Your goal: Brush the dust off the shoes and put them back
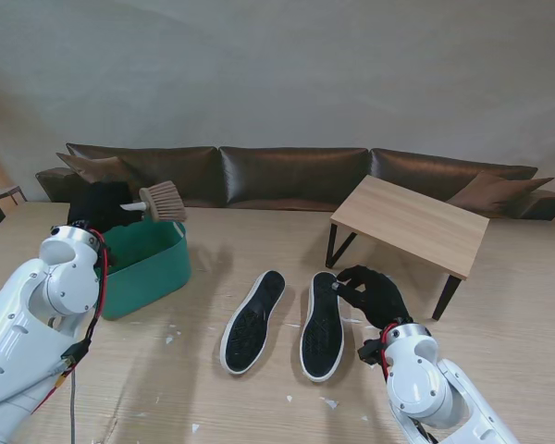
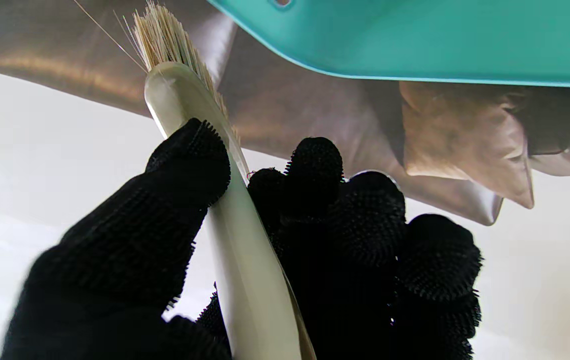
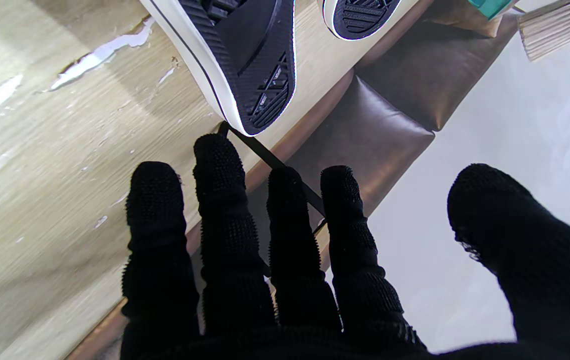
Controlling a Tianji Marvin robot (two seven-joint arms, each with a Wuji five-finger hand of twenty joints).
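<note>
Left hand (image 1: pixel 100 211) is raised with its fingers wrapped round the brush (image 1: pixel 163 201) handle, bristles out past the fingertips, over the green bin (image 1: pixel 148 265) just beneath it. Right hand (image 1: pixel 375 294) holds nothing, fingers spread, beside the right shoe (image 1: pixel 323 326); the left shoe (image 1: pixel 253 320) lies just past that one, both soles up on the pale wood worktop (image 1: pixel 259 407), which shows white scuffs and specks. Beyond the hands are a small table (image 1: pixel 412 222), a brown sofa (image 1: pixel 291 176) and a grey wall.

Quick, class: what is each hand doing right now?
Left hand: shut on the brush.
Right hand: open, fingers spread, holding nothing.
</note>
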